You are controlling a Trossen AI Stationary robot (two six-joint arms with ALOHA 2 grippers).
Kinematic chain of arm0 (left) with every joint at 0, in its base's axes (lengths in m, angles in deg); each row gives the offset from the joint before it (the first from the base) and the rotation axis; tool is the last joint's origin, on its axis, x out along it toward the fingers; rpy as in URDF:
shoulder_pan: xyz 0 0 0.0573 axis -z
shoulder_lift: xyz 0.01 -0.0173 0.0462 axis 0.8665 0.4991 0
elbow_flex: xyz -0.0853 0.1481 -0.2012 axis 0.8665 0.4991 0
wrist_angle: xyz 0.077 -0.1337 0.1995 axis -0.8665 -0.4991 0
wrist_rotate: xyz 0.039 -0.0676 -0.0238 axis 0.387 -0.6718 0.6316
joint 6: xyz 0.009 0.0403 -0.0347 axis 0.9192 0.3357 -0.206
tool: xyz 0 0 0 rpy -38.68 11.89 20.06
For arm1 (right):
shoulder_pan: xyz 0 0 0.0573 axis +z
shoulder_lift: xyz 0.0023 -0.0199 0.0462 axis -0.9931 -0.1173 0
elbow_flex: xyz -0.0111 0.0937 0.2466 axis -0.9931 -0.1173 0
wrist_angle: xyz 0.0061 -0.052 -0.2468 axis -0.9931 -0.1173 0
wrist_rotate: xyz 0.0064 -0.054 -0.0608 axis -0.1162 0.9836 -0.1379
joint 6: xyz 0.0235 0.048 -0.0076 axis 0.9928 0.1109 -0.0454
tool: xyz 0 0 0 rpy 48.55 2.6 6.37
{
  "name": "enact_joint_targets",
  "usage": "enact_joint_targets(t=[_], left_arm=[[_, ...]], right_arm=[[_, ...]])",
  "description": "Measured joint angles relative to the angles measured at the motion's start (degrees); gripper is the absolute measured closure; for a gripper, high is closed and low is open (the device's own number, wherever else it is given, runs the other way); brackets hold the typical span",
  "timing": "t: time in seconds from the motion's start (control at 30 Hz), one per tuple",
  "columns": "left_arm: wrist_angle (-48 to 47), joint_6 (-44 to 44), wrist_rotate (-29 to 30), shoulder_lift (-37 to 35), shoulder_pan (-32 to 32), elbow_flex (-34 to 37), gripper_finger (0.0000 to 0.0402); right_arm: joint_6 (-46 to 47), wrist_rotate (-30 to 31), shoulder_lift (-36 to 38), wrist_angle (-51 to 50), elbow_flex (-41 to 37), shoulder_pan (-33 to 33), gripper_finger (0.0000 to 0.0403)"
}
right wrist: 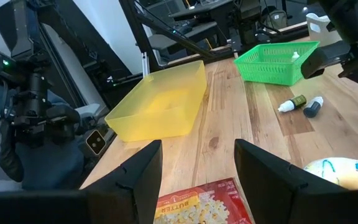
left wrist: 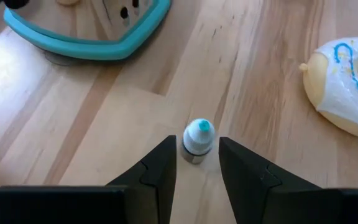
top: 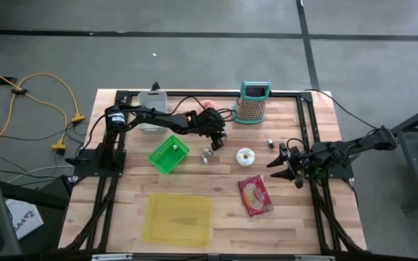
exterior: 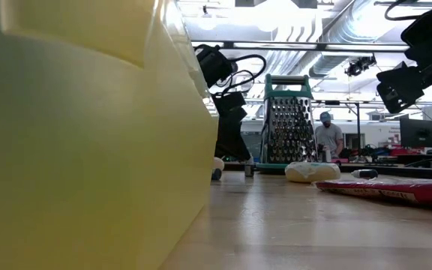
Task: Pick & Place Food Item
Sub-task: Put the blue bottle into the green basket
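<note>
Two arms from overhead: I see the left end effector (top: pixel 210 150) near mid-tabletop (top: pixel 296 225) beside the green basket (top: pixel 169 154); the right end effector (top: pixel 287 168) waits near the donut (top: pixel 246 155). Left wrist: fingers (left wrist: pixel 157 171) parted, holding nothing, a small bottle (left wrist: pixel 197 138) just ahead between them. Right wrist: fingers (right wrist: pixel 143 171) wide apart, empty, above the popcorn packet (right wrist: pixel 197 204).
</note>
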Motion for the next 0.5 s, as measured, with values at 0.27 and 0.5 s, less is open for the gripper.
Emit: enact_joint_targets(t=[0.27,0.5], left_arm=[[2.55,-0.23,-0.50,1.93,-0.57,-0.49,0.0285],[3.67,-0.39,-1.70,2.50,-0.58,-0.51,0.0285]], right_arm=[[0.02,0.00,-0.02,0.00,0.00,0.00,0.0215],[0.01,0.00,-0.02,0.12,-0.01,0.00,0.0215]])
